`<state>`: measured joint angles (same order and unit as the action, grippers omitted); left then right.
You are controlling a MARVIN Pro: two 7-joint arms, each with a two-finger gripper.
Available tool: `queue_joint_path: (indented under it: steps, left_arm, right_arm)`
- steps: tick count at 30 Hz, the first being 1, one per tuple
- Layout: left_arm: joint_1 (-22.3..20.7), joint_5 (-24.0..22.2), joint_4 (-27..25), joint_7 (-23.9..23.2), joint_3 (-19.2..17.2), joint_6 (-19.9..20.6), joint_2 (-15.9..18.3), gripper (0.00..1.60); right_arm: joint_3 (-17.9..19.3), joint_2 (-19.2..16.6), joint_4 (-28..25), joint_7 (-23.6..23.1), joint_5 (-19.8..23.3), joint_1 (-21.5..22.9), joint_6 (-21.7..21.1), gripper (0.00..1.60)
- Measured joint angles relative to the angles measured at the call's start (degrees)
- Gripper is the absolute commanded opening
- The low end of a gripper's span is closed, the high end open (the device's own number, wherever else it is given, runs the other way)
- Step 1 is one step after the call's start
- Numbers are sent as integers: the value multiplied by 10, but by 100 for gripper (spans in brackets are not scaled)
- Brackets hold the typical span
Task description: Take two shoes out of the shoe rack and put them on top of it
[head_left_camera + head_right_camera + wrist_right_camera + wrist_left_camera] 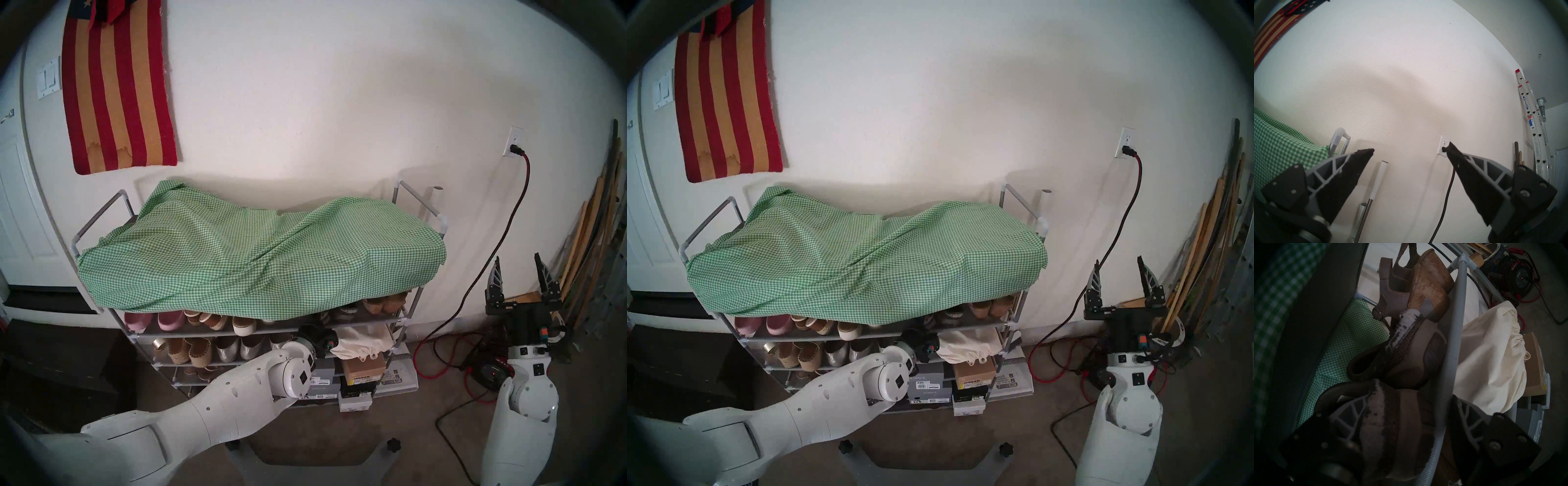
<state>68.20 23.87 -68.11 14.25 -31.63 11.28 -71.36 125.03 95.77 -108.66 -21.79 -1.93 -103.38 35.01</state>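
The grey tube shoe rack (pixel 403 320) stands against the wall with a green gingham cloth (pixel 258 244) draped over its top. My left arm reaches into the shelf right under the cloth, on its right side; the head views show the gripper's dark body. In the left wrist view two dark brown clogs with flaking pale collars lie side by side. My left gripper (pixel 1408 397) straddles the heel of the near clog (pixel 1383 426). One finger (pixel 1349 412) lies against its collar, the other sits past the front rail (pixel 1456 327). The second clog (pixel 1407 358) lies just beyond. My right gripper (pixel 517 268) hangs open and empty to the right of the rack.
A cork-wedge sandal (pixel 1427 282) lies beyond the clogs. One shelf down are a cream drawstring bag (pixel 359 342), silver flats (pixel 237 349) and tan espadrilles (pixel 190 353), with shoe boxes (pixel 359 376) below. Red cable and a reel (pixel 488 373) cover the floor at right, below leaning wood strips (pixel 590 237).
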Motion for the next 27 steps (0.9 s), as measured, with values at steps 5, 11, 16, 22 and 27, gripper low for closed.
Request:
queue_joint_path:
  steps: [5,11,16,22,27]
  left_arm:
    - [5,6,-13,-4,1,6,8,0]
    - [7,15,-14,-5,2,9,9,65]
    - [7,21,-10,-3,2,9,8,143]
    - [9,21,-3,-1,-3,10,11,160]
    - [8,17,3,0,-8,9,12,160]
  right_arm:
    - [0,0,0,0,0,0,0,160]
    - [0,0,0,0,0,0,0,160]
    - [0,0,0,0,0,0,0,160]
    - [0,0,0,0,0,0,0,160]
    - [0,0,0,0,0,0,0,160]
